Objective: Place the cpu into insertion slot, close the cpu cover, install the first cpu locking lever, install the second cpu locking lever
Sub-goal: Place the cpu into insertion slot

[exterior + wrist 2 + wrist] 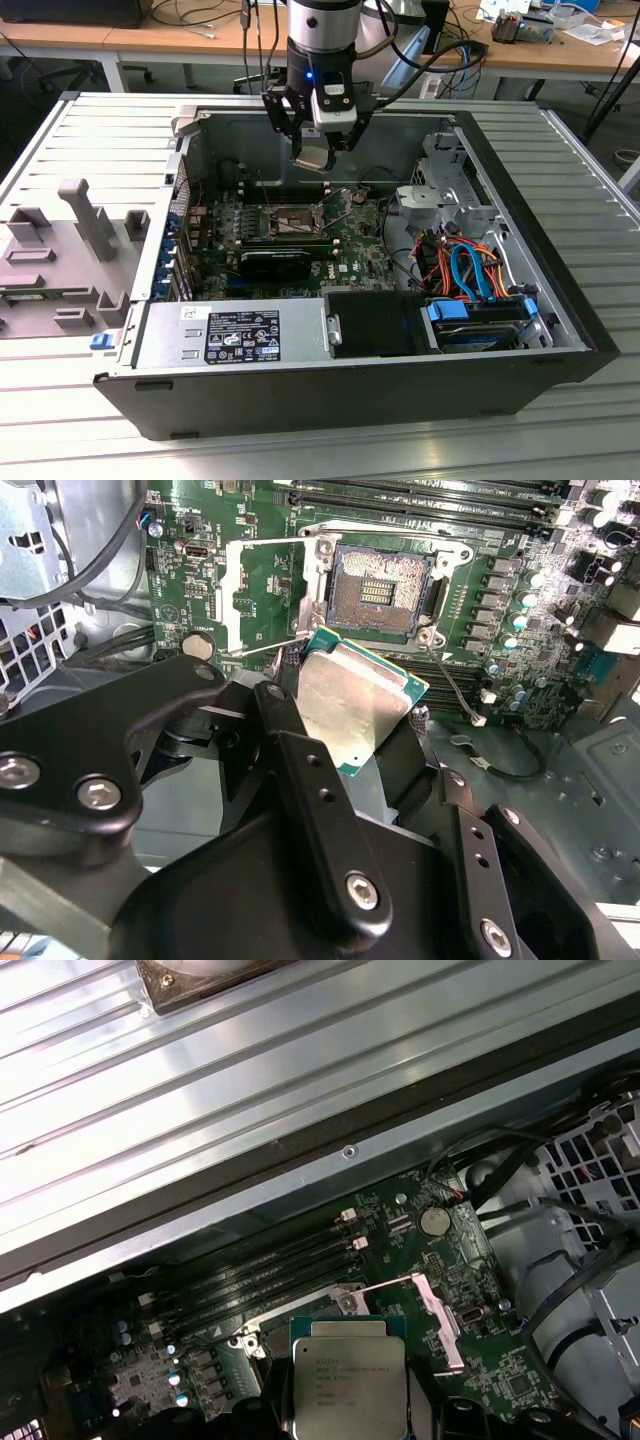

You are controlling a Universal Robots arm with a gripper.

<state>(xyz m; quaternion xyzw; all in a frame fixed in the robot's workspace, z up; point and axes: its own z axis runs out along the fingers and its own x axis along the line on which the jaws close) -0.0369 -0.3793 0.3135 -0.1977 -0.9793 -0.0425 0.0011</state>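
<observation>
- Exterior view: mounted off the arm, high above one long side of the open computer case point(300, 400). It faces down and inward at medium range. The whole case and the ribbed table point(100, 130) are in frame.
- Second wrist view: close range. It looks along the black links of the gripper point(350, 715) down onto the motherboard point(530, 630), with the cpu point(352, 705) in the foreground and the insertion slot point(380, 590) beyond.
- First wrist view: close range. It looks obliquely over the printed face of the cpu toward the memory slots point(260, 1270) and the case wall, and appears to face roughly opposite the second wrist view.
- Shared area: all three views cover the cpu and the motherboard around it.

In the first wrist view, cropped at the edge: green-bordered silver-lidded square cpu point(348, 1385), masking most of silvery-rimmed insertion slot point(290, 1318).
</observation>
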